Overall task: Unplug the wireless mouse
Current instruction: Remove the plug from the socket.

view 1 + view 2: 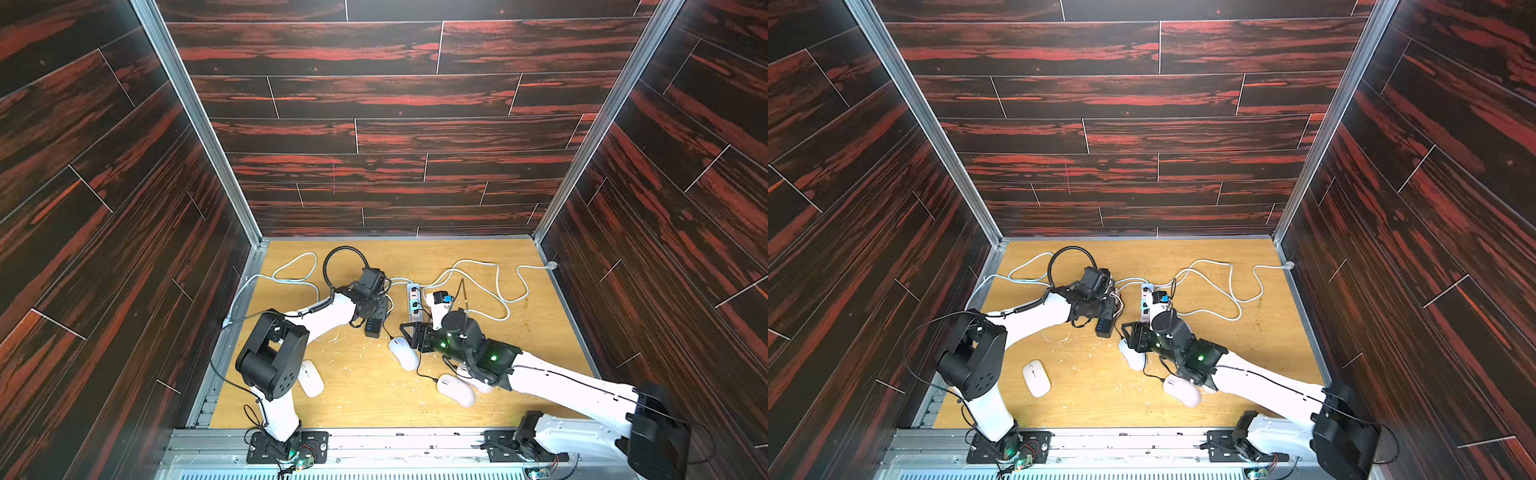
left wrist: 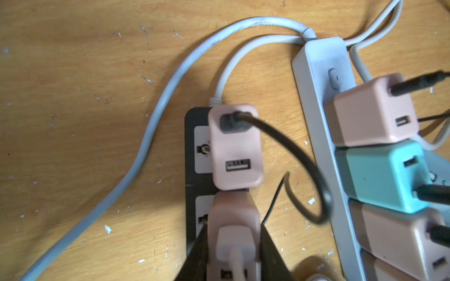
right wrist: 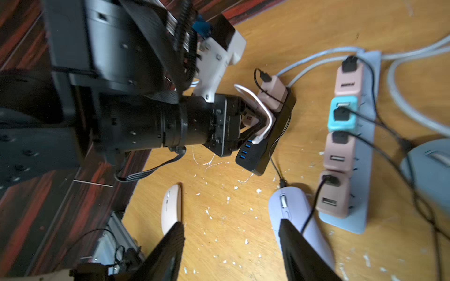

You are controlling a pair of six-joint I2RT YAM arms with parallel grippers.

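Right claw (image 3: 231, 248) hangs wide open and empty over the table (image 3: 219, 170), with its fingers high above the lilac mouse (image 3: 298, 214), not touching it. That mouse lies just beside the near end of the white strip (image 3: 365, 150), and a black lead (image 3: 277, 155) runs from its nose to a pink charger (image 3: 271, 93) on the black strip (image 3: 280, 136). Left claw (image 2: 233, 233) is clamped on the next charger (image 2: 231, 209) there, the one with a white lead (image 3: 263, 107).
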